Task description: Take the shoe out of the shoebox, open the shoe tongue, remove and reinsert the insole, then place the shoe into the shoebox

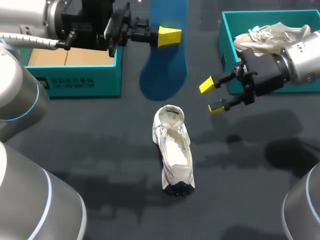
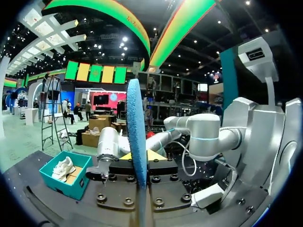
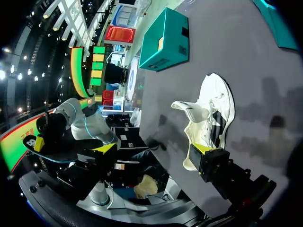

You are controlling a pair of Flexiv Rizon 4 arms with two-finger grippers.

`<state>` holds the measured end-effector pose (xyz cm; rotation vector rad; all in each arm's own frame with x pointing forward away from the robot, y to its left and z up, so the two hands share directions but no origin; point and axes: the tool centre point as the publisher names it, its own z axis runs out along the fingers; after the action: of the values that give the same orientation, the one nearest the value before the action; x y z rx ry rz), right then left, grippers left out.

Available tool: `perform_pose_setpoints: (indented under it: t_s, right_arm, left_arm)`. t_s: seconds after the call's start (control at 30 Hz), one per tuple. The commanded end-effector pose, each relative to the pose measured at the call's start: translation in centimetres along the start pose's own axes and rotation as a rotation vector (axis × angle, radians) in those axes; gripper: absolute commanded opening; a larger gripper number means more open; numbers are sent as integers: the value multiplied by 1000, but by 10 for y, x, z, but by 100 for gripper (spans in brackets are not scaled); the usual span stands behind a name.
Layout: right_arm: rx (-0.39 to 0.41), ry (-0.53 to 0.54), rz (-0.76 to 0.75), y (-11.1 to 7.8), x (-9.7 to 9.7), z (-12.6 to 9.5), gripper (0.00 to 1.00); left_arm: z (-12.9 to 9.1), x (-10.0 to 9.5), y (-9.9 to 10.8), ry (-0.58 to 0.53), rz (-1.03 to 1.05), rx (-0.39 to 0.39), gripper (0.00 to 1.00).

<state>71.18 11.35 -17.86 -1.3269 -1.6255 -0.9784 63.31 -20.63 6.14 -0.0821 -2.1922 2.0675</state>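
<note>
A white shoe [image 1: 174, 150] lies on the dark table, toe toward the boxes, its mouth wide open; in the right wrist view the shoe [image 3: 210, 113] is ahead of my right gripper [image 3: 154, 148], tongue folded out. My left gripper [image 1: 167, 36] hangs above the table's far side, shut on a blue insole [image 1: 165, 70] that dangles below it. In the left wrist view the insole [image 2: 136, 127] stands edge-on between the fingers of the left gripper [image 2: 142, 156]. My right gripper [image 1: 212, 96] hovers open and empty, right of the insole and beyond the shoe.
A teal shoebox [image 1: 75, 75] stands at the back left under my left arm. A second teal box [image 1: 226, 45] at the back right holds another pale shoe [image 1: 270, 36], with my right wrist over its front wall.
</note>
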Motion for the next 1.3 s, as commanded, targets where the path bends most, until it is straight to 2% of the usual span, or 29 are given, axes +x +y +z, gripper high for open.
perform_pose_setpoints:
  t_s: [0.03, 0.17, 0.2, 0.47, 0.5, 0.53, 0.63, 0.73, 0.83, 0.9, 0.97, 1.07, 1.3]
  right_arm:
    - [-3, 48, -9, 0, -3, 1, 100]
    - [-3, 50, -10, 0, -2, 0, 100]
    - [-3, 50, -10, 0, -2, 0, 100]
    - [-3, 50, -10, 0, -2, 0, 100]
    - [-3, 50, -10, 0, -2, 0, 100]
    - [-3, 50, -10, 0, -2, 0, 100]
    - [-4, 77, -13, 6, 2, 0, 100]
    - [-15, 113, -17, 12, 11, -3, 100]
    - [-32, 153, -22, 16, 18, -6, 100]
    - [-38, 174, -23, 19, 23, -6, 100]
    - [-45, 207, -18, 22, 26, -7, 100]
    - [-56, 219, -6, 26, 28, -3, 100]
    - [-59, 219, 2, 27, 28, -2, 100]
  left_arm:
    - [-1, -6, 1, 3, 155, -25, 0]
    - [-4, -7, -2, -11, 366, -85, 0]
    - [-7, -8, -7, -34, 329, -63, 0]
    - [-7, -8, -7, -34, 329, -63, 0]
    - [-6, -7, -7, -55, 386, -68, 0]
    - [-6, -7, -6, -55, 413, -39, 0]
    - [-7, -12, 4, -100, 495, -49, 0]
    - [-11, -15, 19, -169, 633, 1, 0]
    - [-10, -17, 33, -187, 758, -20, 0]
    - [-9, -19, 38, -195, 804, 9, 0]
    - [-9, -20, 44, -224, 889, -6, 0]
    - [-11, -25, 51, -215, 929, -18, 0]
    - [-11, -25, 51, -215, 929, -18, 0]
